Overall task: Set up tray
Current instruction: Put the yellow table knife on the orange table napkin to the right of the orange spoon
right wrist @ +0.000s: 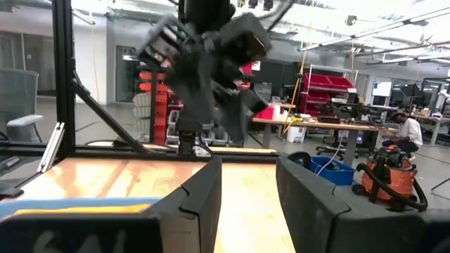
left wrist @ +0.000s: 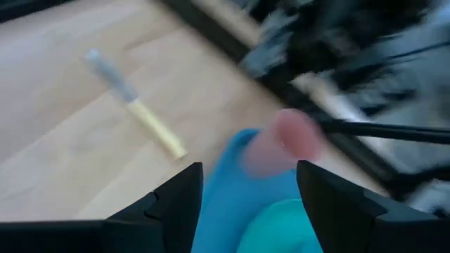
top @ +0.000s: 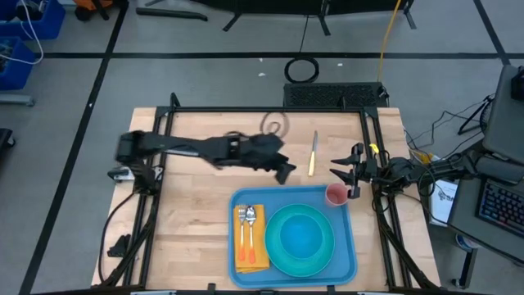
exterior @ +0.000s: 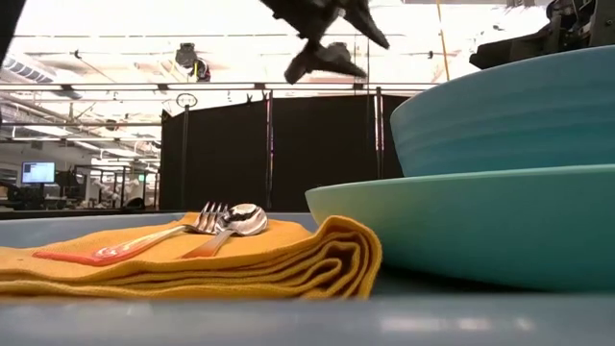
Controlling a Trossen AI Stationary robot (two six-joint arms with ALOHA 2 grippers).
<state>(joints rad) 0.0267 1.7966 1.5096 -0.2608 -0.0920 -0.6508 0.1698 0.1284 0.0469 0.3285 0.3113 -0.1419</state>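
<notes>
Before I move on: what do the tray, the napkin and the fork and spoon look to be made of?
Tray: likely smooth blue plastic, with an even colour and a moulded rim. Napkin: soft orange-yellow cloth, folded in thick layers. Fork and spoon: shiny metal heads with reflections; the handles look like orange plastic.

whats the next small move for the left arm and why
Probably move the left gripper to the knife and lower over it. The tray already holds plate, fork and spoon on the napkin, and a pink cup; only the knife still lies on the table, and the gripper is open and empty.
</notes>
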